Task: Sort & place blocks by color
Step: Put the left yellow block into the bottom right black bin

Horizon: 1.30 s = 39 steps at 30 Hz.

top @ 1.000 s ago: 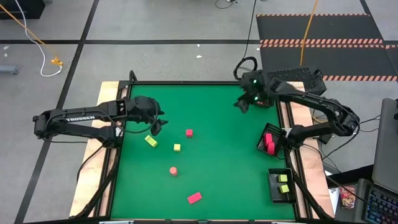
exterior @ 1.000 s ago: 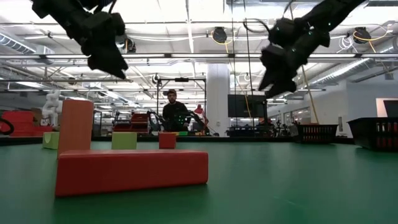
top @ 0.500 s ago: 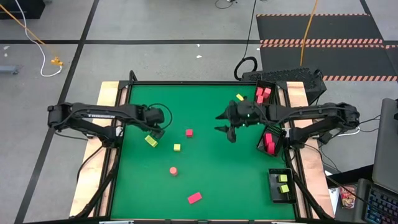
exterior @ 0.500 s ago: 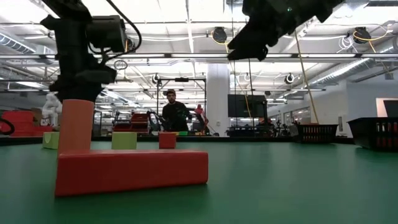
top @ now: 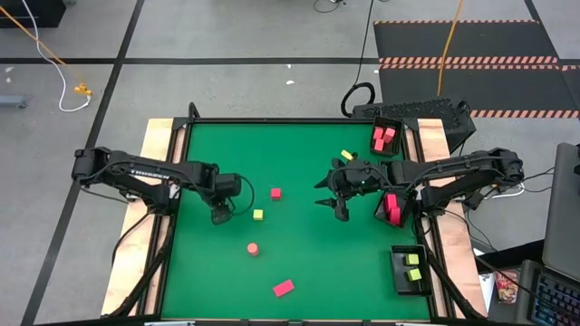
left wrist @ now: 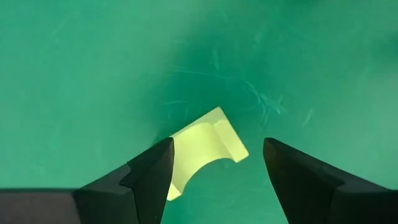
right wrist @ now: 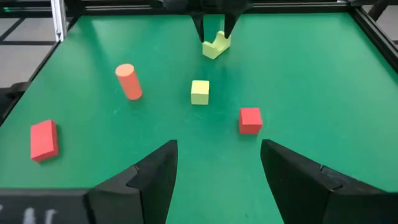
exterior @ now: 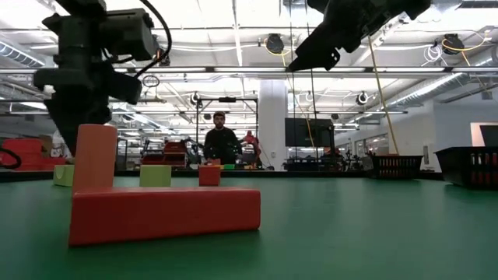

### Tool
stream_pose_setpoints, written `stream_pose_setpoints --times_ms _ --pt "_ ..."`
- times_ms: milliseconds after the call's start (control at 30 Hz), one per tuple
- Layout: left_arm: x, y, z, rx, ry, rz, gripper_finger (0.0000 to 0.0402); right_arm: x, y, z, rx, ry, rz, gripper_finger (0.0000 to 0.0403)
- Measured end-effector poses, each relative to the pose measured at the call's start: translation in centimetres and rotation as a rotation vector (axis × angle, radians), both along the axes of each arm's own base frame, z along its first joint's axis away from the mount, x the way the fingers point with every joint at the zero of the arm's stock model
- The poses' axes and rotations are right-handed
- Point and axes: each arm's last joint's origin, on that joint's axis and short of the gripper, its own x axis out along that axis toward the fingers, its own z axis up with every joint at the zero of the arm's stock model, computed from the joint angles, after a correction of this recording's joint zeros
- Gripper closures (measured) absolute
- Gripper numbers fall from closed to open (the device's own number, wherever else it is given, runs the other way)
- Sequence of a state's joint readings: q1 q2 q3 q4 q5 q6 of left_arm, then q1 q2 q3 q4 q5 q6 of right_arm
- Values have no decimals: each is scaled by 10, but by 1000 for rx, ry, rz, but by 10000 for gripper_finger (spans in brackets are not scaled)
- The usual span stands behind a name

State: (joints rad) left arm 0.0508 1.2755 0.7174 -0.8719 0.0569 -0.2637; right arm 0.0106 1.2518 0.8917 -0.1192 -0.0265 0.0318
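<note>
You are working over the green table (top: 299, 263), where some blocks are lying loose mid-mat while others are already sitting in the black trays (top: 410, 270) along the right edge, split by colour. Your left gripper (left wrist: 214, 165) is hanging low with its fingers spread wide, straddling the yellow-green arched block (left wrist: 205, 149) without squeezing it, seemingly lined up for a pick. Your right gripper (top: 337, 197) is hovering partly open and empty, apparently facing the red cube (right wrist: 250, 120) and yellow cube (right wrist: 199, 92).
</note>
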Motion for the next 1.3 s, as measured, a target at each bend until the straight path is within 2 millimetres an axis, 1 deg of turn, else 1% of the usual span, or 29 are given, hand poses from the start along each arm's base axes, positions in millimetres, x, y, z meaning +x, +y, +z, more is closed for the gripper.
stream_pose_setpoints --times_ms 100,267,367,467,533,633,733,867,1000,1067,1133,1300 --pt "0 -6 0 26 -4 -127 151 0 1 0 -2 1 5 179" --pt "0 -13 0 27 -5 -178 151 0 1 0 1 3 3 179" --pt "0 -17 0 21 -2 -152 151 -1 1 -1 21 14 -8 179" --pt "1 -18 -5 31 38 -108 151 -3 4 -8 51 36 -20 179" --pt "1 -16 -10 69 88 -87 151 -5 7 -14 63 57 -16 179" --pt "5 -15 -24 83 147 -75 151 -9 12 -25 86 84 -14 179" --pt "11 -14 -35 96 182 -65 151 -12 17 -33 110 100 -14 179" --pt "17 -14 -45 138 206 -52 151 -13 22 -36 117 89 2 179" --pt "22 -12 -47 182 161 -22 152 -13 23 -36 116 87 5 179" --pt "25 -12 -46 186 123 6 161 -12 23 -35 117 76 5 179" --pt "30 -12 -46 184 71 50 182 -11 23 -34 118 64 5 179" --pt "40 -13 -44 125 -39 174 268 -9 23 -31 114 24 12 179"
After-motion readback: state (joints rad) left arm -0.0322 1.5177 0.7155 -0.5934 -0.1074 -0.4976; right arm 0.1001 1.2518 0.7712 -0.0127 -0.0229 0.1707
